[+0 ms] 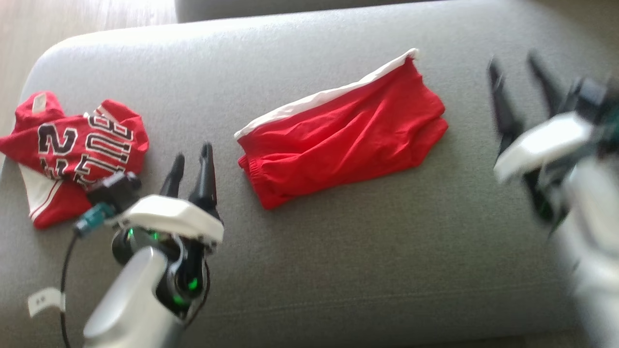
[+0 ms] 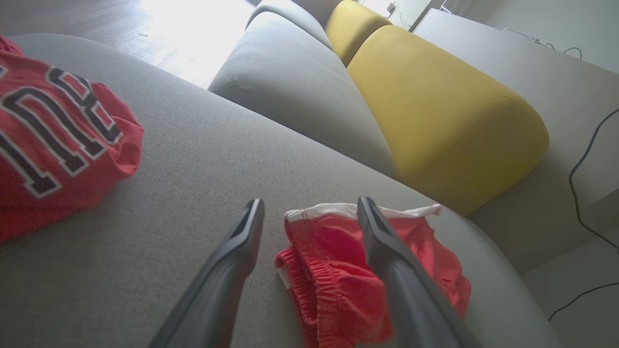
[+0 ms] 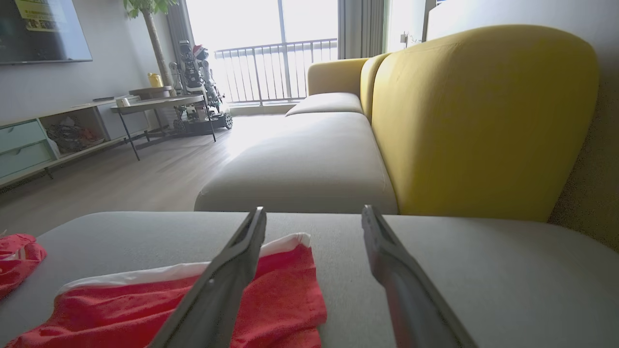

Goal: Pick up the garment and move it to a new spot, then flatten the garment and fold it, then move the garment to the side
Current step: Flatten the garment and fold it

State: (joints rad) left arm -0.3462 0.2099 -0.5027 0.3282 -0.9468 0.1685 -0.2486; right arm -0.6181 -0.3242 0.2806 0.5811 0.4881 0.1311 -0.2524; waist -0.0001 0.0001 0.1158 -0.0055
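Lying about the middle of the grey seat cushion [image 1: 338, 251], the red shorts [image 1: 348, 125] look to be the garment in hand. They rest flat but rumpled, seemingly doubled over, with a white stripe [image 1: 329, 94] along the far edge and the gathered elastic waistband [image 1: 251, 169] at the near-left end.

A red jersey [image 1: 82, 145] with black lettering sits bunched at the far-left end of the cushion, well apart from them. Both pieces lie loose on the upholstery; neither is in a basket or bin.

The cloth is probably light, limp and slightly grippy, not slippery and not fragile. It should drape and sag from wherever it is pinched, so one hold would let it bunch. The thick waistband corner and the opposite hem corner seem the surest places to grip, since a pinch there gathers both layers.

The left tool [image 1: 193, 152] hovers between jersey and shorts, fingers spread wide and empty, pointing towards the waistband. The right tool [image 1: 512, 59], blurred, stands right of the shorts, fingers also wide apart with nothing between them.
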